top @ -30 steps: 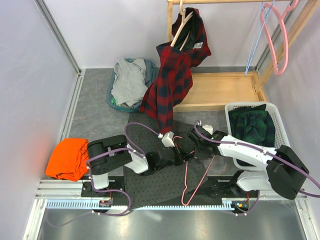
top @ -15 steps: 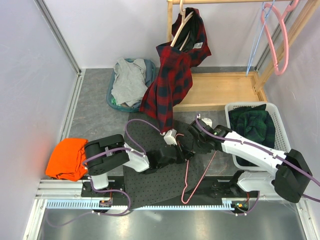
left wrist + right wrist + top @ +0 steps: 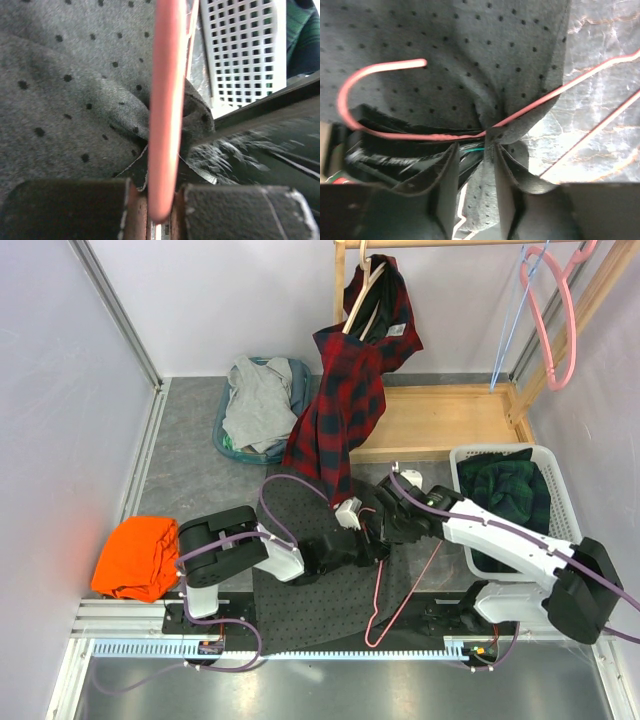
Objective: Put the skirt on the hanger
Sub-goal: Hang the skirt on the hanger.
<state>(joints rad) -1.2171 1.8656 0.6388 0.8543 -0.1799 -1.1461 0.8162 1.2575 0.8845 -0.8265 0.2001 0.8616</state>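
The right pincer [image 3: 475, 150] has just parted, jaws loose around the dotted skirt [image 3: 470, 40], while the left pincer [image 3: 160, 200] stays clamped on the pink hanger [image 3: 167, 100], so a regrasp seems next

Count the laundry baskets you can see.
2. A teal basket holding grey clothes sits at the back left. A white basket holding dark green plaid fabric stands on the right. None appears hidden.

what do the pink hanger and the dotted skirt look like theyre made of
The hanger looks like thin wire with a smooth pink coating, or possibly plastic: a slim, even, slightly glossy rod. The skirt looks like soft, wool-like grey cloth with black dots: matte, fuzzy, folding and bunching.
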